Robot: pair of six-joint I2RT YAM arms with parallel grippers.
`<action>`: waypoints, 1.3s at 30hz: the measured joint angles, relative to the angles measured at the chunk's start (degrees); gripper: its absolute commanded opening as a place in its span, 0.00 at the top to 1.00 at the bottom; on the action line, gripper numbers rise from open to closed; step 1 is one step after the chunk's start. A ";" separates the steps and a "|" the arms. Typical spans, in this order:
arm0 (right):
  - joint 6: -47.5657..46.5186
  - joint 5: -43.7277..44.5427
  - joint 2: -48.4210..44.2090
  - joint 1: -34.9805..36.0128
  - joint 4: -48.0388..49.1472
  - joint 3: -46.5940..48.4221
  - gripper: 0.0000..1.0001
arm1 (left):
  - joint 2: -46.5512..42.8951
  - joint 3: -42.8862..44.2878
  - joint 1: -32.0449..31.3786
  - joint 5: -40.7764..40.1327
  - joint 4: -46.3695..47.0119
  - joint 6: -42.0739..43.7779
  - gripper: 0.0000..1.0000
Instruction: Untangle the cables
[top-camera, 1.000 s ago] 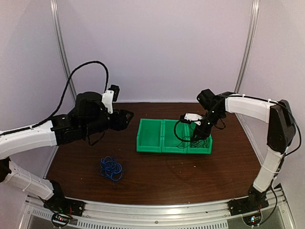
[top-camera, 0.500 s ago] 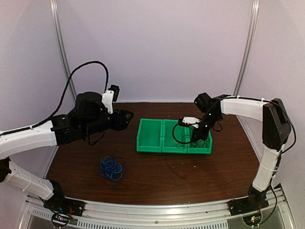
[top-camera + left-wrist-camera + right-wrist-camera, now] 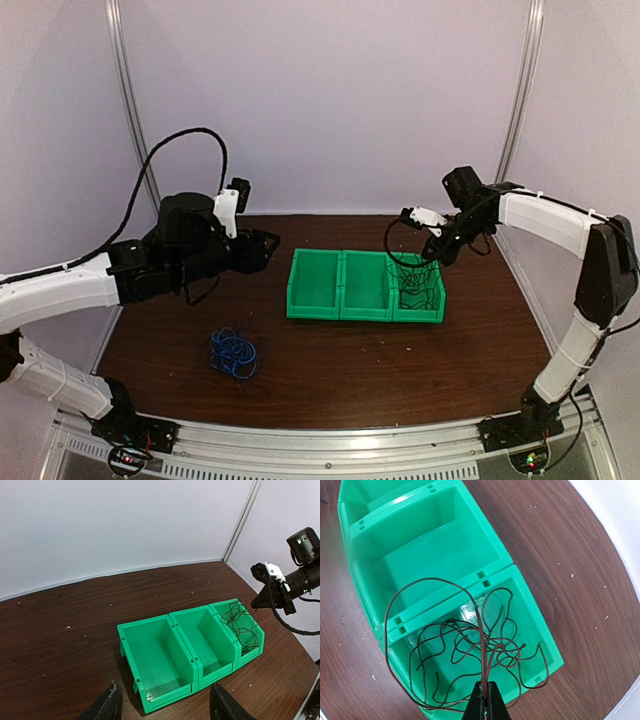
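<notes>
A tangle of thin dark cables (image 3: 420, 285) lies in the right compartment of a green three-compartment bin (image 3: 315, 300). My right gripper (image 3: 429, 257) hangs above that compartment, shut on strands of the dark cables (image 3: 483, 655), which rise to its tips (image 3: 485, 686). One loop arcs over the bin's divider. A blue cable tangle (image 3: 233, 353) rests on the table in front of the left arm. My left gripper (image 3: 268, 245) hovers left of the bin, open and empty (image 3: 164, 685). In the left wrist view, the dark cables (image 3: 243, 625) hang from the right gripper (image 3: 254, 605).
The bin's left and middle compartments (image 3: 155, 650) hold nothing. The dark wooden table (image 3: 330, 365) ends at a metal rail near the arm bases. Pale walls and upright frame posts (image 3: 520, 90) close in the back and sides.
My right gripper has shut on the dark cable strands and risen up and back out of the right compartment, drawing them upward. The left arm has not moved.
</notes>
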 measured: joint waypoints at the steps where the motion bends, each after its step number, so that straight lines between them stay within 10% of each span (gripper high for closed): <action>1: 0.13 0.26 0.00 -0.61 0.46 -0.02 1.00 | 0.00 0.00 0.00 0.00 0.00 0.00 0.39; 39: -2.01 7.10 3.78 2.71 0.31 -2.54 1.00 | 0.00 -1.62 0.00 -0.04 0.09 0.31 0.39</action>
